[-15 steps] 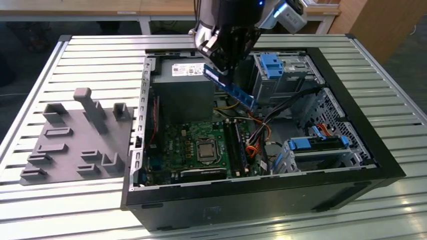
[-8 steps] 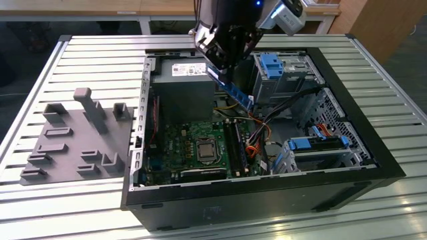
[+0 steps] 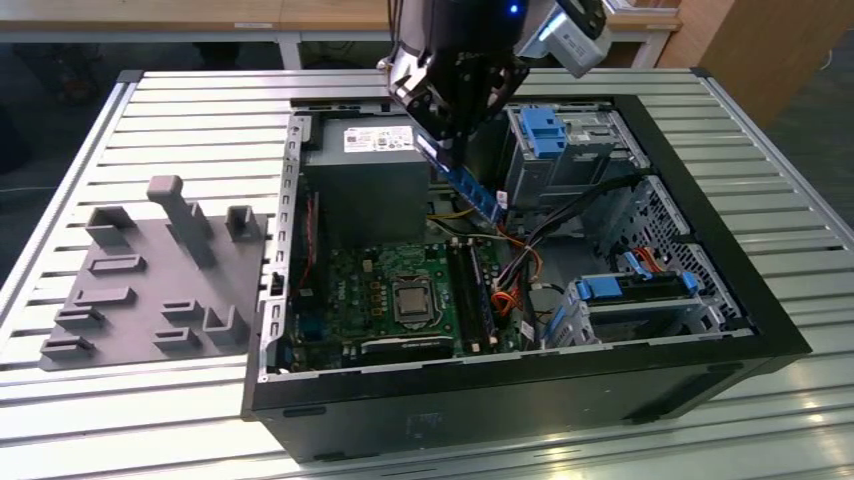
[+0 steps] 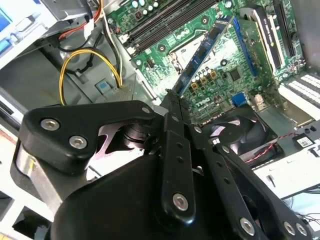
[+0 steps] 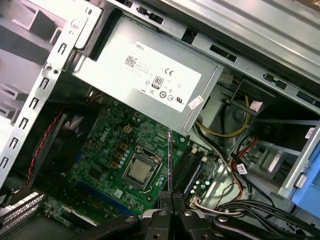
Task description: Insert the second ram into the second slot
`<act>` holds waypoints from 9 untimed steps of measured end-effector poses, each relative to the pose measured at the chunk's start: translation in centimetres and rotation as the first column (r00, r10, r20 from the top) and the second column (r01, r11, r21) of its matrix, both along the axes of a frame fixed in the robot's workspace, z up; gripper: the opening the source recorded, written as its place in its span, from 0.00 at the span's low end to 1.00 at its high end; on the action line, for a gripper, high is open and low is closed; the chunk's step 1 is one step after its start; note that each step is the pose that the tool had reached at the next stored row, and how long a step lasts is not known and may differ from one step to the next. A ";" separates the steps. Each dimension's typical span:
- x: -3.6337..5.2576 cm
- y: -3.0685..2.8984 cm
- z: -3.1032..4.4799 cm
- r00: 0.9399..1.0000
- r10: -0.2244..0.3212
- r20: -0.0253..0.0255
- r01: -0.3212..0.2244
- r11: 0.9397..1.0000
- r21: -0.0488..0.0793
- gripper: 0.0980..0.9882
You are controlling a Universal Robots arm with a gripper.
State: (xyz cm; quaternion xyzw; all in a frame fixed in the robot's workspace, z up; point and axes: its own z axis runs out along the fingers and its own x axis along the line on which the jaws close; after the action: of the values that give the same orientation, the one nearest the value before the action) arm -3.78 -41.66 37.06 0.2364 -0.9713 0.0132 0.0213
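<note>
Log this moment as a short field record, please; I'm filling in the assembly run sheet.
tool: shut on the second ram
second ram: held tilted above the motherboard, not seated in a slot
memory slots: on the motherboard, beside the processor socket
computer case: open, lying on the slatted table
grey fixture: on the table, at the exterior view's left of the case

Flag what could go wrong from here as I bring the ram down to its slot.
The gripper pinches the second ram near its middle, tilted above the motherboard; it may meet the memory slots skewed and jam. Loose cables beside those slots might snag it.
</note>
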 end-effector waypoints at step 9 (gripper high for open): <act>0.00 -1.64 -0.43 1.000 0.000 0.000 0.000 1.000 0.005 0.02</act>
State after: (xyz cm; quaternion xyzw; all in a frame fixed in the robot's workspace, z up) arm -3.78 -43.31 36.63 0.2363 -0.9714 0.0107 0.0207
